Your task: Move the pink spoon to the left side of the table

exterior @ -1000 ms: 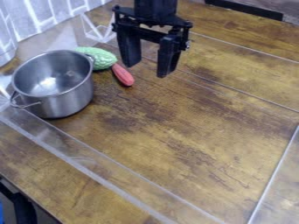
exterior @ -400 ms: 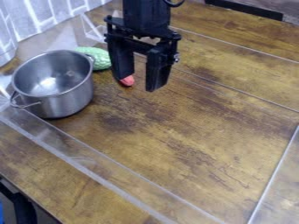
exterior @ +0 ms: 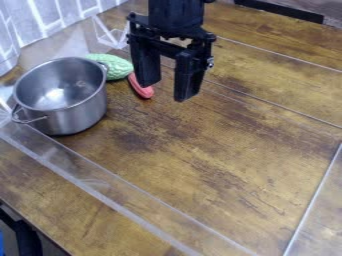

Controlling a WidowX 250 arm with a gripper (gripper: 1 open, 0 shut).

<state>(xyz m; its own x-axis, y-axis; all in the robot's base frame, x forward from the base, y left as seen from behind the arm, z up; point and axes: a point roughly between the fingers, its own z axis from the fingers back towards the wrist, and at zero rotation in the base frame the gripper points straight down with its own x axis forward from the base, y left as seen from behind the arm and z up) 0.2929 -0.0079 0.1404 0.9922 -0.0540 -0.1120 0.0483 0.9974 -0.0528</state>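
Note:
The pink spoon [exterior: 139,89] lies on the dark wooden table [exterior: 227,150], just right of the steel pot [exterior: 60,95]. Its upper part is hidden behind my left finger. My gripper [exterior: 167,88] hangs over the spoon's right side with its black fingers [exterior: 186,80] spread apart and nothing between them. I cannot tell whether the fingertips touch the table.
A round green knobbly object [exterior: 114,66] sits behind the pot, next to the spoon's far end. Pale see-through strips [exterior: 134,195] cross the table. White cloth [exterior: 40,25] hangs at the back left. The table's front edge runs at lower left.
The gripper came down and to the left over the spoon, hiding most of it, then shifted slightly right. The spoon lies where it was. The jaws stayed spread.

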